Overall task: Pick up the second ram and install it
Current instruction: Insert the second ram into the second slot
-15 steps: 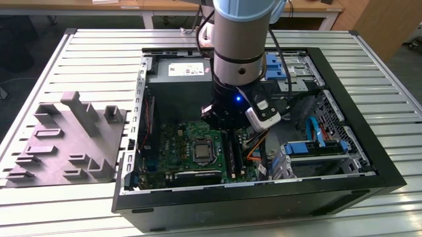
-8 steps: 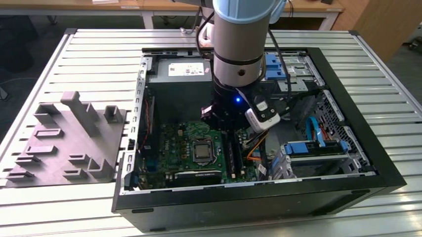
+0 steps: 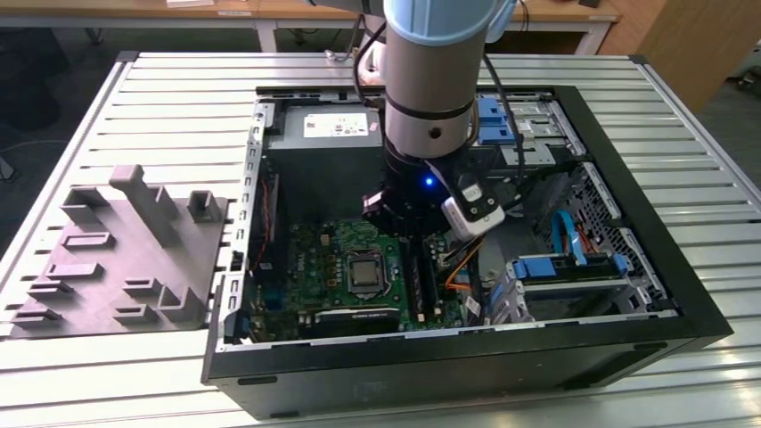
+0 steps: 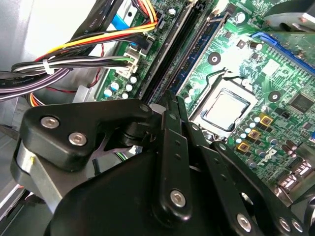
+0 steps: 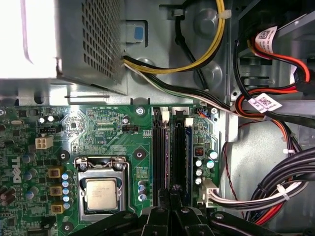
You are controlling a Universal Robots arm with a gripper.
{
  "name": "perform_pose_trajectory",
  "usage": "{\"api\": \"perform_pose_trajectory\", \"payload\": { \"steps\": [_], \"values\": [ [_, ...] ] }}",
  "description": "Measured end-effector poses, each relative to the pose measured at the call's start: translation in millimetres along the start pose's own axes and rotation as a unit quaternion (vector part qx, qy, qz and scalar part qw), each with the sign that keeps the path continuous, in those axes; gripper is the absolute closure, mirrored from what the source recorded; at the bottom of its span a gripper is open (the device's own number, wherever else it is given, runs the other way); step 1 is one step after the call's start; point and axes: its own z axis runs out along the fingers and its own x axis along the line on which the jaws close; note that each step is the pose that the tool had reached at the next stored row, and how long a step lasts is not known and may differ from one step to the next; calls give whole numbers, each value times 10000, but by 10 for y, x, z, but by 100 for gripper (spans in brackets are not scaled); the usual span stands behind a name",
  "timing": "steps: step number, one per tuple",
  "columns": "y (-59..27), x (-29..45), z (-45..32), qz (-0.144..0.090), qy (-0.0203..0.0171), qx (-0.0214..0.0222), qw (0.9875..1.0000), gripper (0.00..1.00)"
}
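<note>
We see soft, even room light on the metal table, and shadows there are faint. Inside the computer case it is darker under the arm, where a small blue light glows. In the first wrist view the metal box far beyond the gripper is washed out white. The silver chip near the gripper shines a bit.

Arm cut off at exterior view's top, memory slots partly behind gripper

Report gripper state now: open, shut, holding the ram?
Gripper: shut, tips together just over the memory slots; whether the second ram is pinched between them cannot be told.
</note>
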Motion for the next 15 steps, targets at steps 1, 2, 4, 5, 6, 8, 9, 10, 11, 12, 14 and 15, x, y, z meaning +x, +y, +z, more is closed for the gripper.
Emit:
{"api": "perform_pose_trajectory", "payload": {
  "steps": [1,2,4,5,6,8,9,10,11,12,14,15],
  "values": [
    [0,0,1,0,1,1,10000,89],
    [0,0,1,0,1,1,10000,89],
    [0,0,3,0,1,1,10000,89],
    [0,0,3,0,1,1,10000,89],
    [0,0,4,0,1,2,10000,89],
    [0,0,7,0,1,1,10000,89],
    [0,0,7,0,1,1,10000,89],
    [0,1,7,0,0,1,10000,89],
    [0,1,7,0,1,1,10000,89],
    [0,1,7,0,1,1,10000,89],
    [1,1,14,0,0,0,10000,89],
    [1,1,13,0,0,0,10000,89]
  ]
}}
